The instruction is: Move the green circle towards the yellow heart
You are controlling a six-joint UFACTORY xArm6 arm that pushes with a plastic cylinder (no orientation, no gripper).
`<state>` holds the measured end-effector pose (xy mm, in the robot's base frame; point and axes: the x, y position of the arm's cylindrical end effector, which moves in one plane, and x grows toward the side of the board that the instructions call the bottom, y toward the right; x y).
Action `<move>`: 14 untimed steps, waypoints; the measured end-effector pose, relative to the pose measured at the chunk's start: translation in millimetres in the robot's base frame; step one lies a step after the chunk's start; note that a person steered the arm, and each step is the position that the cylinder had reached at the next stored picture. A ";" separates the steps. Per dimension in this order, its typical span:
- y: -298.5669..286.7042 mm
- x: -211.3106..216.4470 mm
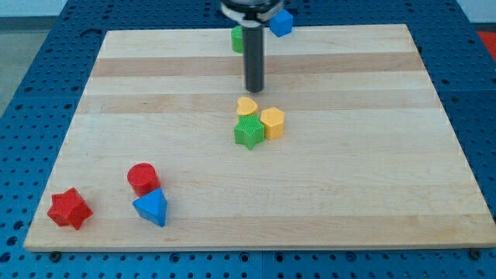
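From my station, the wooden tabletop (349, 194) fills most of the view, sitting on a blue perforated base (31, 70). Starting at the near left corner, a red star (69, 208) lies close to the tabletop's edge. To its right and slightly farther from me sits a red cylinder (142, 177), and just near of that, almost touching it, is a blue triangle (150, 207).

Moving right to the middle of the tabletop, three blocks are bunched together: a green star (248, 132) at the near left of the cluster, the yellow heart (246, 106) just beyond it and touching or nearly so, and a yellow hexagon (273, 122) pressed against the green star's right side.

At the far edge, the green circle (236, 37) shows only in part, since the dark rod hides some of it on its right. It is well apart from the yellow heart, with open wood between them. My tip (254, 90) is down just beyond the yellow heart, between the heart and the green circle, touching neither as far as I can see. The tool is a plain rod, so it has no jaws to set and holds nothing.

Farthest right, a blue block (282, 23) sits at the far edge, its shape unclear to me.
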<state>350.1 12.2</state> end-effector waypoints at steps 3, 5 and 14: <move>-198.6 -67.7; -218.9 -158.4; -31.8 -95.0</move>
<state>255.1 -19.6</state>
